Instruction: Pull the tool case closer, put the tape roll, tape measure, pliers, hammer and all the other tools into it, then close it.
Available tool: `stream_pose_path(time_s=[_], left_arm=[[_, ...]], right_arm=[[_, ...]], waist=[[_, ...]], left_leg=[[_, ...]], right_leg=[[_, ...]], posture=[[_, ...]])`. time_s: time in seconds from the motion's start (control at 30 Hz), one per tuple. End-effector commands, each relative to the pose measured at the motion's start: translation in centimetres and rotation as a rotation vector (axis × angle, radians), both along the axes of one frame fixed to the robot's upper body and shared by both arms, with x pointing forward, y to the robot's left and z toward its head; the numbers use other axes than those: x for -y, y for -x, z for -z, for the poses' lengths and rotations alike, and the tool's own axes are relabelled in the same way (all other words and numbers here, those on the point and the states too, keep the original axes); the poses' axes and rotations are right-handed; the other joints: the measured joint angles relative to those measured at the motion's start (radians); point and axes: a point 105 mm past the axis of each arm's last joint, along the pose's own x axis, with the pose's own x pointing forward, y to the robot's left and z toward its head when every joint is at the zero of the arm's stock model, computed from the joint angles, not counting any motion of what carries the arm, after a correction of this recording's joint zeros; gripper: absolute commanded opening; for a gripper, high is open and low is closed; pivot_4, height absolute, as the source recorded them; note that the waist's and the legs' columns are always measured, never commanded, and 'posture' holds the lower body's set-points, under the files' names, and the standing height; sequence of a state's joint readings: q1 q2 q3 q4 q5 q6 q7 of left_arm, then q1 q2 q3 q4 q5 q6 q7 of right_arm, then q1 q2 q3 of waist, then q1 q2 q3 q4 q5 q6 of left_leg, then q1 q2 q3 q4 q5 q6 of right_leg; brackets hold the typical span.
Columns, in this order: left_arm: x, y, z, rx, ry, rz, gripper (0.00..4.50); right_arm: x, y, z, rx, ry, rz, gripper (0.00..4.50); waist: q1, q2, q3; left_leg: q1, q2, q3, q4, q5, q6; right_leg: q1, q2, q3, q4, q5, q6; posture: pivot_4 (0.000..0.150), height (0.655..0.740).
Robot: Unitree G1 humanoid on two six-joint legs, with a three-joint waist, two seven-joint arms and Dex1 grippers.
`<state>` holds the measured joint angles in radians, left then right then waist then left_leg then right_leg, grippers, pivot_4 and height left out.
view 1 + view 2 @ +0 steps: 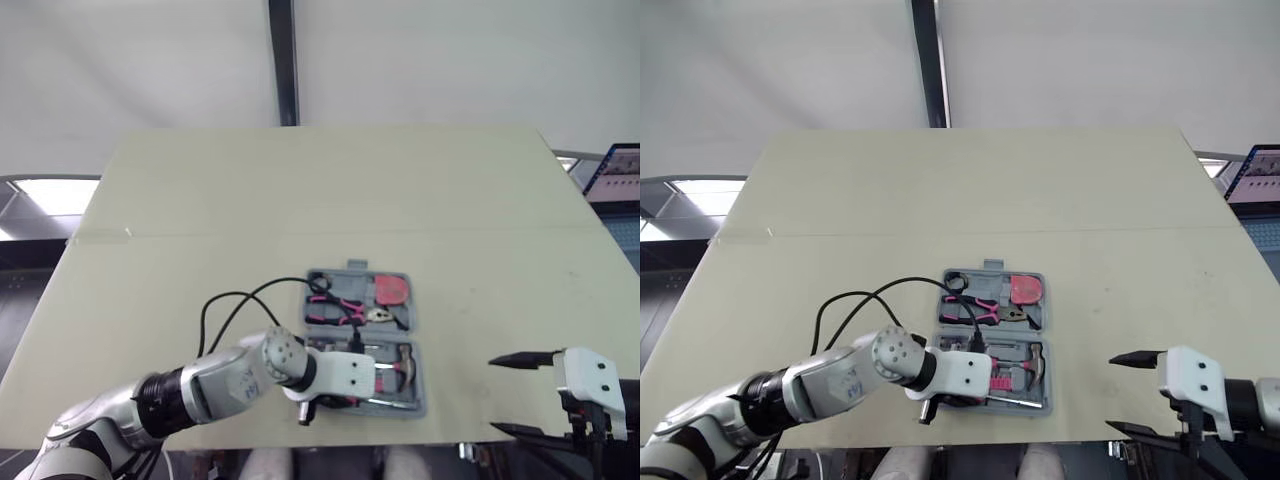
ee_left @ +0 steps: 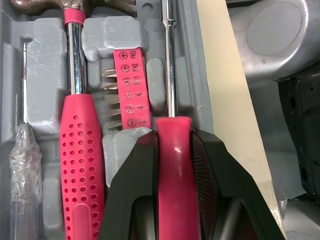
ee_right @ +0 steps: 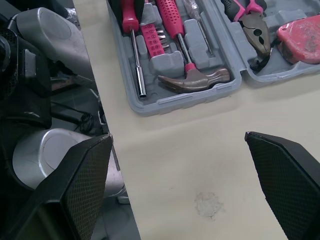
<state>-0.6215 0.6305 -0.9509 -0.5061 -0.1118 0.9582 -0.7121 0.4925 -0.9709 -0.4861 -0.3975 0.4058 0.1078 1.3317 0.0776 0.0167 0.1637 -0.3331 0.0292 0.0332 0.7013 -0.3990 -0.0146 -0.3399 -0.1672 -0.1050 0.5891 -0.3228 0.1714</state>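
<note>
Hammer (image 2: 80, 150) and bit strip (image 2: 129, 85) lie beside the screwdriver (image 2: 174, 165) gripped by left jaws; right jaws gape.

The pink bit holder (image 2: 128, 87) reads PH2, PH1, 6 and 4 beside screw-head symbols.

Four views on one table: two high, two at the wrists.
From the head we look down in stereo over the table (image 1: 300, 200) and open tool case (image 1: 418, 385); our left wrist camera sits close over the case's near tray, along the screwdriver (image 2: 174, 175) and hammer (image 2: 80, 150); the right wrist camera sees that tray from farther off, across bare tabletop.
</note>
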Motion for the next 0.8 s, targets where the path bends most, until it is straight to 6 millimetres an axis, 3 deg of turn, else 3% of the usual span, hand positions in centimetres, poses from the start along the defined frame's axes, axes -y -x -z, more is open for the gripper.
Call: stream_pose_path(time_s=[0.03,0.17,0.23,0.3,0.5,0.67,0.8], left_arm=[[-1.8,-0.5,2.1,-0.042,-0.082,-0.09,2.41],[-1.8,-0.7,1.1,-0.05,-0.021,-0.145,3.94],[-1.6,-0.6,-0.2,-0.049,0.027,-0.175,3.84],[-1.2,-0.1,-1.4,-0.056,0.082,-0.198,3.2],[0.5,1.7,-5.8,-0.031,0.396,-0.19,0.22],[-0.9,2.8,-6.7,-0.012,0.563,-0.154,0.06],[-2.4,2.2,-7.1,0.031,0.695,-0.183,0.06]], right_arm=[[-0.4,-0.1,-0.3,0.018,-0.004,-0.014,4.5],[-0.7,-0.2,-0.2,0.018,-0.007,-0.016,4.5],[-0.8,-0.3,-0.1,0.018,-0.01,-0.016,4.5],[-0.8,-0.3,-0.1,0.02,-0.012,-0.017,4.5],[-1.0,-0.6,-0.2,0.032,-0.021,-0.018,4.5],[-1.2,-0.8,-0.5,0.047,-0.043,-0.015,4.5],[-1.2,-0.8,-0.6,0.051,-0.05,-0.009,4.5]], waist=[[-0.003,0.0,0.0],[-0.003,0.0,0.0],[-0.003,-0.001,0.001],[-0.009,-0.003,0.001],[-0.026,-0.004,0.002],[-0.029,-0.004,0.002],[-0.024,-0.004,0.003]], left_leg=[[0.0,0.0,0.0,0.0,0.0,0.0],[0.0,0.0,0.0,-0.001,0.0,0.0],[0.0,0.0,0.0,0.0,0.0,0.0],[-0.001,0.001,0.0,0.0,0.0,0.0],[-0.003,0.001,0.0,-0.002,0.0,0.0],[-0.002,0.001,-0.001,-0.002,0.0,0.0],[-0.003,0.001,-0.001,-0.002,0.0,0.0]], right_leg=[[0.0,0.0,0.0,0.0,0.0,0.0],[0.0,0.0,0.0,0.0,0.0,0.0],[0.0,0.0,0.0,0.0,0.0,0.0],[-0.001,0.0,0.0,0.0,0.0,0.0],[-0.004,0.0,0.0,-0.001,0.0,0.0],[-0.003,0.0,-0.001,-0.001,0.0,0.0],[-0.003,0.0,-0.001,-0.002,0.0,-0.001]], posture=[[0.15,0.74],[0.15,0.74],[0.15,0.74],[0.15,0.74],[0.15,0.74],[0.15,0.74],[0.15,0.74]])
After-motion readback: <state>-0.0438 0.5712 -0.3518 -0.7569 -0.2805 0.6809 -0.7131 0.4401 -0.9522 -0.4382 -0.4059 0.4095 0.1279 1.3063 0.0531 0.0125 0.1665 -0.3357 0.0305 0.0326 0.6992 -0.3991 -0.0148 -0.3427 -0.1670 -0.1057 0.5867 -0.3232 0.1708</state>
